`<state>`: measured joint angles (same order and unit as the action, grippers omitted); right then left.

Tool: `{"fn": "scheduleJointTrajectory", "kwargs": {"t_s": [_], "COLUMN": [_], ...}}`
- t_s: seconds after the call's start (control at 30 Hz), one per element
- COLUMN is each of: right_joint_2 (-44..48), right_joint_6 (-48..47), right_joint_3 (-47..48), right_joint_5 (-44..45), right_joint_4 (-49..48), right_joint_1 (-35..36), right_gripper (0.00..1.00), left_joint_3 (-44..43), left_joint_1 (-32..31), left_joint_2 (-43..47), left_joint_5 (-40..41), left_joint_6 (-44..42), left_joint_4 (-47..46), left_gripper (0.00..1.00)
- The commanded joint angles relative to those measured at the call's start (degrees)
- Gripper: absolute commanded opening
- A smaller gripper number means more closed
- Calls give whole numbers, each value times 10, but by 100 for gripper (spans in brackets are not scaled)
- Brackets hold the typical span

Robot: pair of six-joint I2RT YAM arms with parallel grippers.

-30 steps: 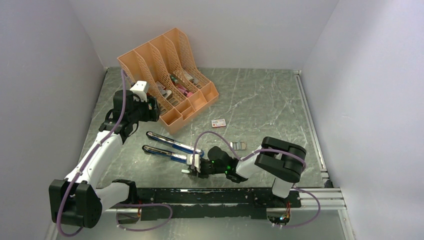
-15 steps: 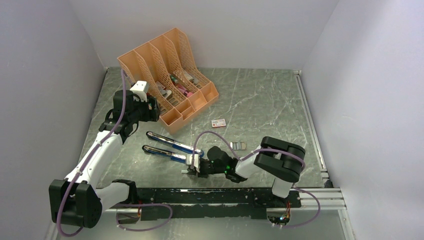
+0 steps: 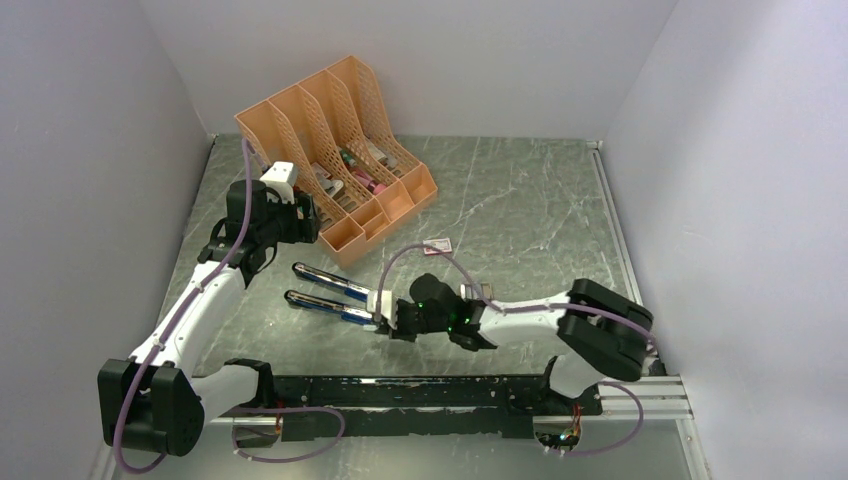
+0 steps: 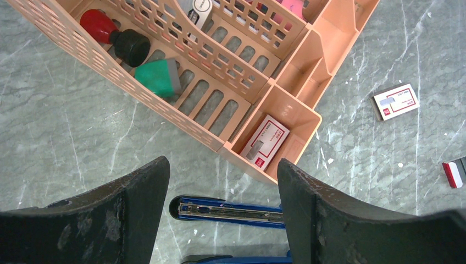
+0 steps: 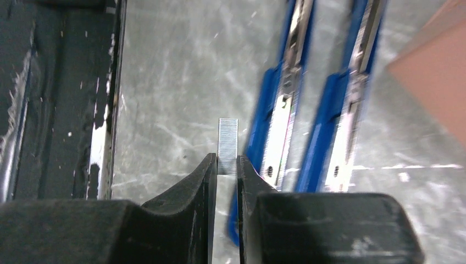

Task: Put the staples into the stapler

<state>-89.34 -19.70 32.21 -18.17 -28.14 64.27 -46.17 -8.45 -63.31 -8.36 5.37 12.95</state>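
Observation:
Two blue staplers lie swung open on the table, side by side. In the right wrist view both staplers [image 5: 308,110] run up the frame, metal channels showing. My right gripper [image 5: 227,166] is shut on a strip of staples [image 5: 227,144], which sticks out past the fingertips just left of the nearer stapler; in the top view the gripper [image 3: 382,318] is at the staplers' hinge end. My left gripper [image 4: 222,181] is open and empty above the far stapler [image 4: 231,210], near the orange organizer [image 3: 335,160].
The orange organizer [image 4: 236,71] holds stamps, a green block and a staple box [image 4: 265,142]. A white-and-red staple box [image 3: 437,245] lies on the table, seen also in the left wrist view [image 4: 395,102]. More staples [image 3: 478,291] lie by the right arm. A black rail [image 5: 60,99] runs along the near edge.
My right arm has stretched out and moved the gripper with the staples a little up and left, nearer the staplers. The left arm has not moved.

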Motion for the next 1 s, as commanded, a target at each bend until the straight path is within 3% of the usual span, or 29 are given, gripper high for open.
{"fn": "scheduleJointTrajectory", "kwargs": {"t_s": [0.0, 0.27, 0.97], "right_joint_2": [60, 76, -8], "right_joint_6": [-15, -21, 85], "right_joint_3": [48, 140, 220], "right_joint_5": [5, -5, -9], "right_joint_4": [102, 271, 329], "right_joint_1": [-26, -95, -81], "right_gripper": [0, 0, 0], "left_joint_3": [-1, -1, -1], "left_joint_1": [4, 4, 4], "left_joint_2": [11, 11, 4], "left_joint_5": [-7, -5, -5], "left_joint_6": [-1, -3, -4], "left_joint_4": [-7, -7, -6], "left_gripper": [76, 76, 76]}}
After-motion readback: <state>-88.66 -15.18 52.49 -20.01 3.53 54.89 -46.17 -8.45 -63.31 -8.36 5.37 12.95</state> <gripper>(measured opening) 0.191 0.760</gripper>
